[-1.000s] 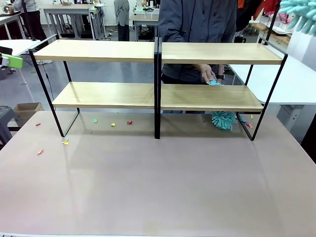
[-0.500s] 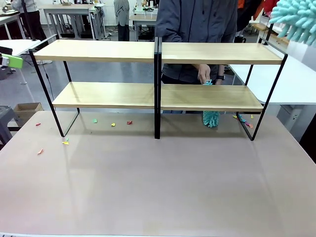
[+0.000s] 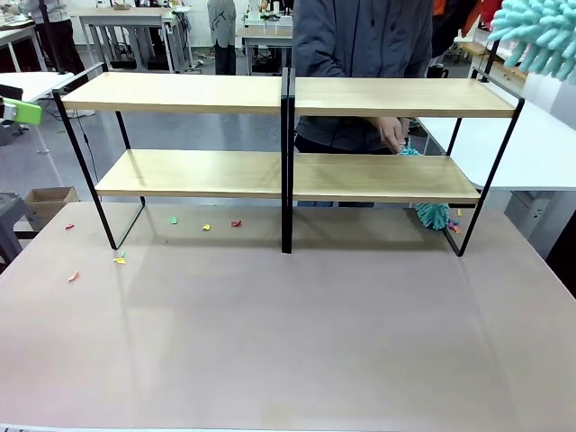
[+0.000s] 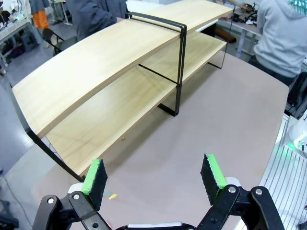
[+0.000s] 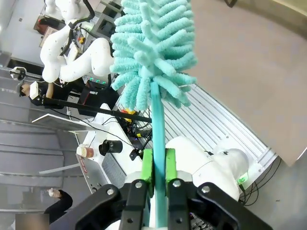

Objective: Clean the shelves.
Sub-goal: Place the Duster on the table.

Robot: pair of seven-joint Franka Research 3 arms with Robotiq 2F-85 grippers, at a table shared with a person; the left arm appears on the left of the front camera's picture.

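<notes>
The person's teal mop head (image 3: pixel 433 215) has slid right beneath the lower board. The shelves (image 3: pixel 180 92) stand at the far side of the counter (image 3: pixel 288 342). The left claw (image 4: pixel 153 177) is spread; the right claw (image 5: pixel 157 165) pinches the handle of a fluffy duster (image 5: pixel 153 48).

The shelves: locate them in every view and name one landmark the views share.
Front view: the shelves span the table's far half, black upright at picture centre.
Left wrist view: they run diagonally from lower left to upper right.
Right wrist view: cannot tell; a tan sliver at top right, beyond the duster, may be a board.
Shared landmark: the greyish-brown tabletop.
</notes>
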